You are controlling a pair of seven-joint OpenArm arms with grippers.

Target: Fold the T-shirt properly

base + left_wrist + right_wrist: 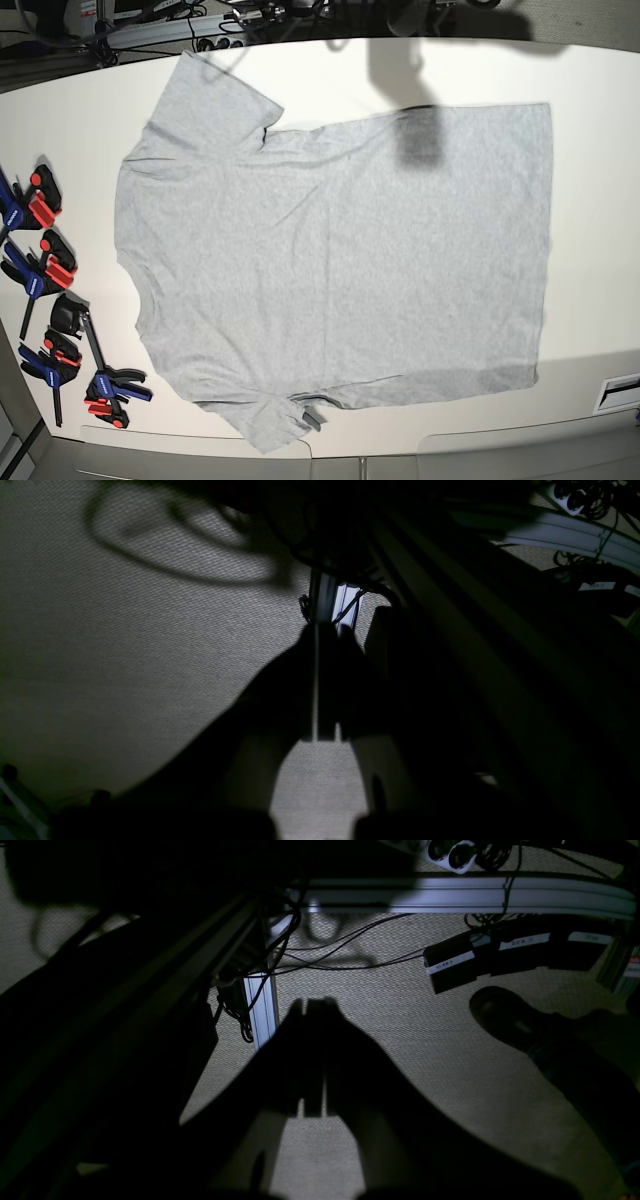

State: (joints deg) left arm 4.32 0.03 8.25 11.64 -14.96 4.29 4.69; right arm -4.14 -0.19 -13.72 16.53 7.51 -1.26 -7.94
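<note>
The light grey T-shirt (340, 270) lies spread flat on the white table (600, 150), plain side up. Its neck is at the left, its hem at the right. One sleeve (210, 100) points to the far edge, the other (270, 425) to the near edge. Neither arm shows in the base view. My left gripper (322, 630) and my right gripper (314, 1005) are dark silhouettes with their fingers together, holding nothing. Both point at carpet floor, away from the shirt.
Several red, blue and black clamps (50, 300) lie along the table's left edge. In the wrist views an aluminium frame leg (332, 602) (262, 1005), loose cables (340, 950), labelled black boxes (452, 967) and a person's dark shoe (505, 1015) are on the carpet.
</note>
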